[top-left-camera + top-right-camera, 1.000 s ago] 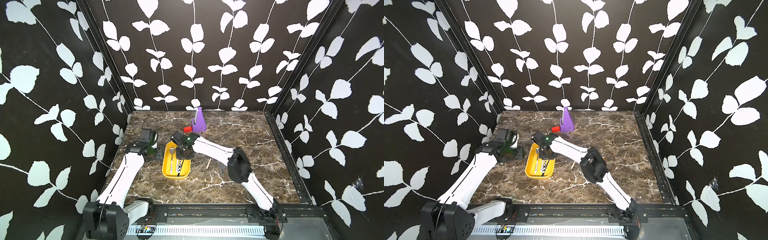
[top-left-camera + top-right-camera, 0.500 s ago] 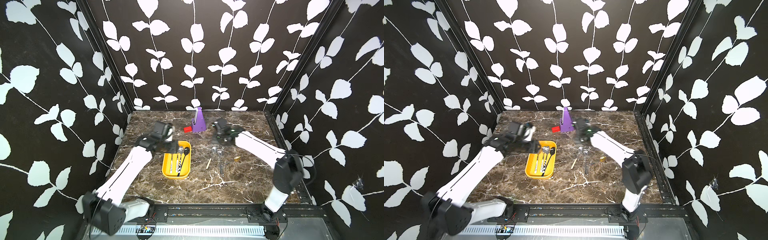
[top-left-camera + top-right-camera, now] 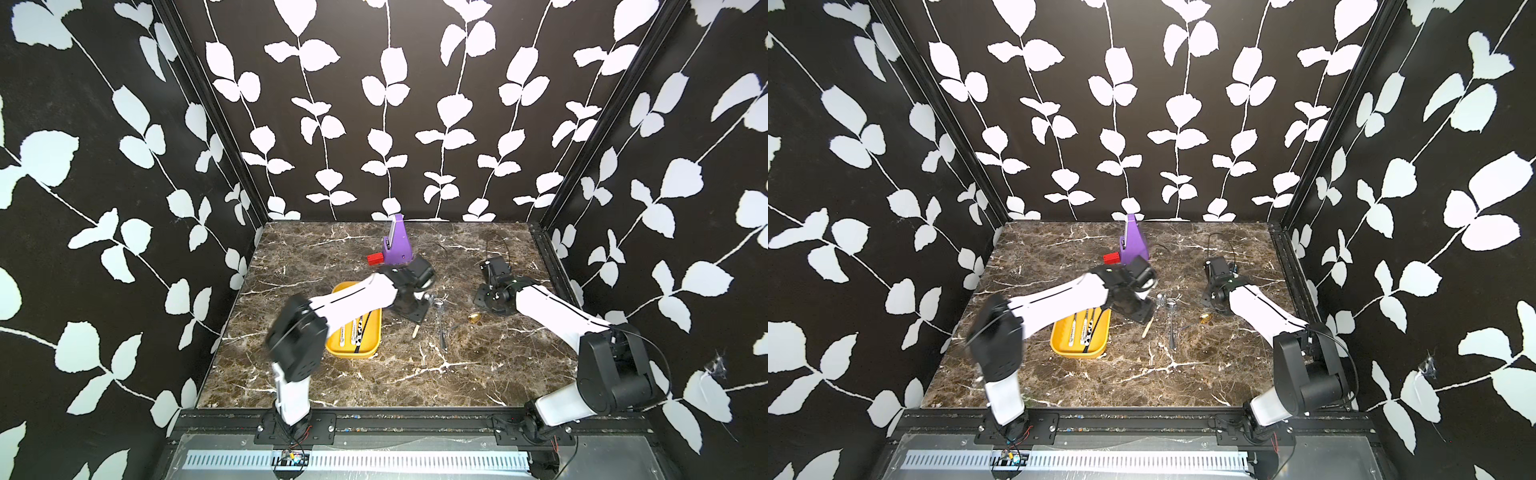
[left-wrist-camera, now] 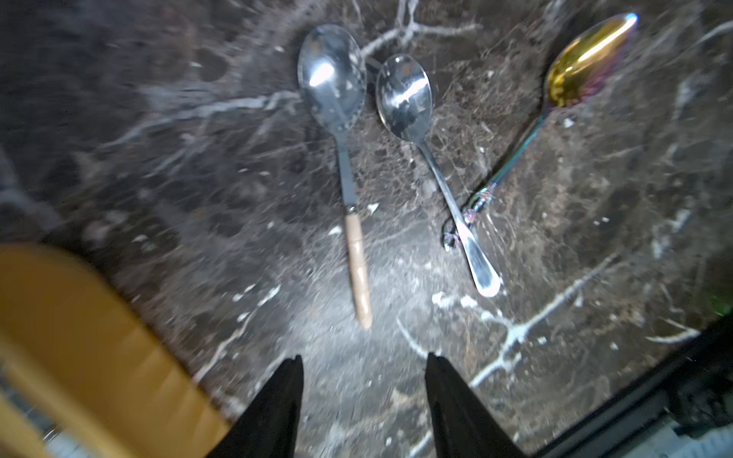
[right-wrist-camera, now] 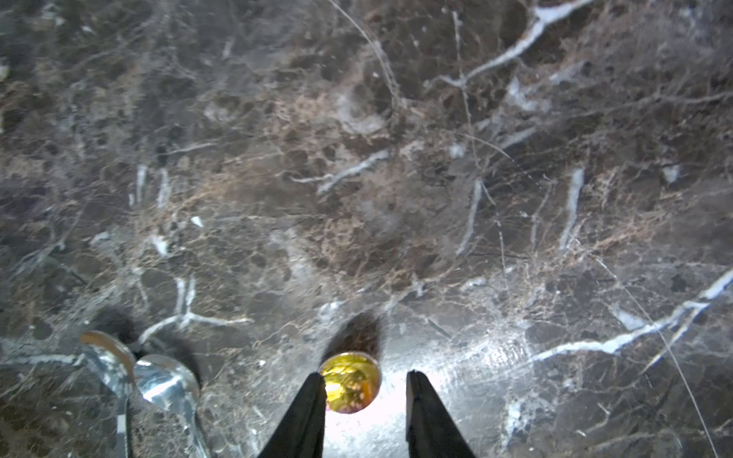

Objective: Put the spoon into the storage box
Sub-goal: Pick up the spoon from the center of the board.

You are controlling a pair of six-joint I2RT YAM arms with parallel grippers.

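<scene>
Three spoons lie side by side on the marble. They are a wooden-handled spoon point(image 4: 357, 261), an all-silver spoon point(image 4: 404, 99) and a gold iridescent spoon point(image 4: 583, 67). The yellow storage box point(image 3: 357, 349) sits to their left, half hidden under my left arm, with several pieces of cutlery point(image 3: 1084, 328) inside. My left gripper point(image 4: 365, 359) is open and empty, just short of the wooden handle's end. My right gripper point(image 5: 365, 374) is open above the gold spoon's bowl point(image 5: 349, 382), which shows close beside one fingertip.
A purple wedge stand point(image 3: 397, 243) and a small red block point(image 3: 375, 258) stand at the back, just behind my left wrist. Black patterned walls enclose the table on three sides. My right arm point(image 3: 552, 309) reaches in from the front right.
My left arm has swung right, from the box's left side across it to the loose spoons. My right arm has left the box and moved right to the gold spoon.
</scene>
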